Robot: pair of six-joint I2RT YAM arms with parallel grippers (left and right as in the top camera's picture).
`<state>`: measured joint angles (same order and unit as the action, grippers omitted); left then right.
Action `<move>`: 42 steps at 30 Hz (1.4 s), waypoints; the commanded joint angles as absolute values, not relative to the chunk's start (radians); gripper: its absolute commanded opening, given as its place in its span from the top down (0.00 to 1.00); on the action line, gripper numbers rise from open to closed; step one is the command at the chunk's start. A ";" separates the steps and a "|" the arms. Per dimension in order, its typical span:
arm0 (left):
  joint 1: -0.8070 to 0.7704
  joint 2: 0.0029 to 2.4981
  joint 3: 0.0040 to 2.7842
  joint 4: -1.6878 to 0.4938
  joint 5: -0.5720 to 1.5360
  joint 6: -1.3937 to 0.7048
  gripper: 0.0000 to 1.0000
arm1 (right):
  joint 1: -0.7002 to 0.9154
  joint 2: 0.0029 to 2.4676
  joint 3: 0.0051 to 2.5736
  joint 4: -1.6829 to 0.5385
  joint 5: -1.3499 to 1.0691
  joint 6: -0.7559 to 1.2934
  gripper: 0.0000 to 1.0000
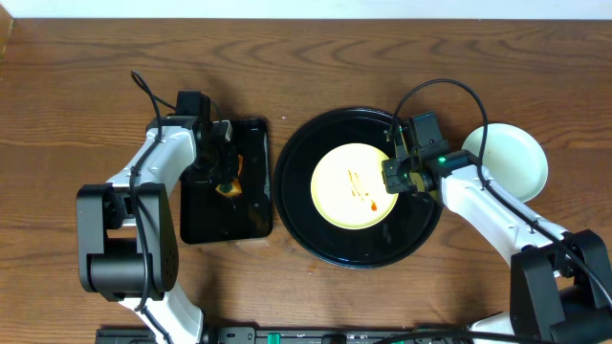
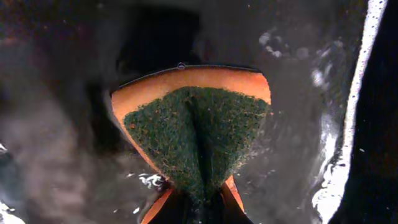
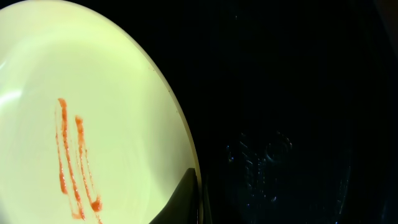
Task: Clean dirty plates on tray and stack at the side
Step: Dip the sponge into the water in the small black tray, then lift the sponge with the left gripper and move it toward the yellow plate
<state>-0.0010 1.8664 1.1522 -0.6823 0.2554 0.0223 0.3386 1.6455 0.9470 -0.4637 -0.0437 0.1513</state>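
A pale yellow plate (image 1: 344, 177) with reddish-orange sauce streaks (image 1: 363, 194) lies in the round black tray (image 1: 306, 162). My right gripper (image 1: 395, 178) is at the plate's right edge. In the right wrist view one finger lies on the plate (image 3: 93, 74) at its rim, and the gripper (image 3: 196, 190) looks shut on it; the other finger is lost against the dark tray (image 3: 298, 112). A pale mint plate (image 1: 512, 161) sits on the table right of the tray; I cannot tell whether it is a stack. My left gripper (image 1: 226, 175) is shut on an orange and green sponge (image 2: 193, 124).
A smaller rectangular black tray (image 1: 206, 225) lies left of the round tray, wet and glossy in the left wrist view (image 2: 56, 124). The sponge (image 1: 229, 187) lies on its middle. Wooden table all around.
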 commanded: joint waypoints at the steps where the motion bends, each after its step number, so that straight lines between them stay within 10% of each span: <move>1: -0.002 1.851 1.166 -0.696 0.250 0.002 0.93 | 0.334 1.655 0.950 -0.464 -0.027 0.141 0.97; 42: -0.256 1.391 1.177 -0.538 -0.185 -0.242 0.93 | 0.334 1.655 0.950 -0.464 -0.026 0.141 0.97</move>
<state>-0.2325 1.4105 1.1545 -0.5499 -0.0868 -0.1925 0.3386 1.6455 0.9470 -0.4637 -0.0437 0.1509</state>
